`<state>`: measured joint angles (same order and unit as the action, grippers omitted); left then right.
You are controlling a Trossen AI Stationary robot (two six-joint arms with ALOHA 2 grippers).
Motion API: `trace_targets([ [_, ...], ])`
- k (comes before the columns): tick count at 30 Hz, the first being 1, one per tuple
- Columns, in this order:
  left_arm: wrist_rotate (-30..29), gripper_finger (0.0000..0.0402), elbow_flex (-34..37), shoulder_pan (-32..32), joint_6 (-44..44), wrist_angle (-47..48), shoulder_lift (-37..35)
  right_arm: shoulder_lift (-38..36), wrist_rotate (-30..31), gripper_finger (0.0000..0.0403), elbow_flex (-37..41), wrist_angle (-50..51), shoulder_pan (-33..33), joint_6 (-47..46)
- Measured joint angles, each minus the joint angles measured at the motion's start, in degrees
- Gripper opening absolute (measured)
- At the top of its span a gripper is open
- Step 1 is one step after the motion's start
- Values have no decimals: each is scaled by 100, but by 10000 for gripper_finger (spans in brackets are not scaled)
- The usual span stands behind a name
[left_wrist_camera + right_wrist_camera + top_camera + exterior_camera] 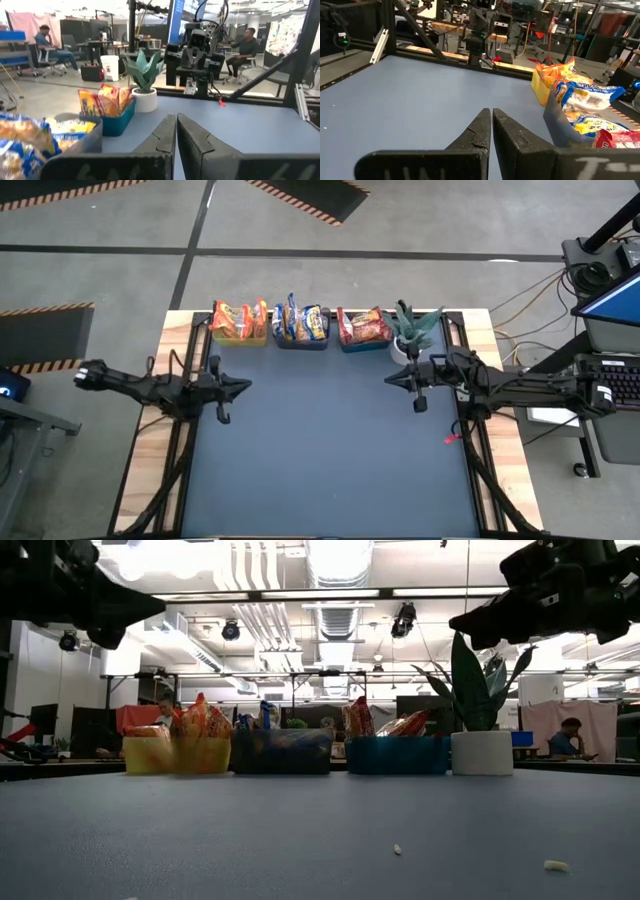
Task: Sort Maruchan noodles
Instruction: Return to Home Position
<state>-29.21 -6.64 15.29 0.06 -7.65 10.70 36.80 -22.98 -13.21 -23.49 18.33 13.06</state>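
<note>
The Maruchan noodles stand sorted in three bins along the table's far edge: orange packets in the yellow-green bin, yellow-and-blue packets in the grey bin, red packets in the blue bin. My left gripper hovers shut over the mat's left side, pointing level toward the right. My right gripper hovers shut at the mat's right side, pointing left. Neither holds anything.
A potted plant in a white pot stands right of the blue bin, close to my right arm. Small crumbs lie on the mat near the low camera. People sit at desks in the room beyond.
</note>
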Motion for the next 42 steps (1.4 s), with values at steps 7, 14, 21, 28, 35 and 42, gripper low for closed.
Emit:
trace_targets([
  [7, 135, 0, 11, -5, -434, 1503, -1088, -4, -99, 9, 96, -200, 26, 51],
  [14, 612, 0, -5, -18, -796, 1755, -1074, -153, -282, 9, 245, -239, 238, 241],
  [21, 793, 0, 248, -21, -833, 1566, -1065, -609, -302, 9, 538, -260, 566, 140],
  [28, 2134, 0, 390, -31, -820, 525, -1066, -1097, -315, 9, 821, -307, 675, 42],
  [35, 2973, 0, 606, -31, -678, 107, -1039, -1592, -311, 9, 1165, -384, 748, -59],
  [42, 2366, 0, 606, -31, -667, 289, -1028, -2030, -300, 9, 1248, -111, 787, -169],
])
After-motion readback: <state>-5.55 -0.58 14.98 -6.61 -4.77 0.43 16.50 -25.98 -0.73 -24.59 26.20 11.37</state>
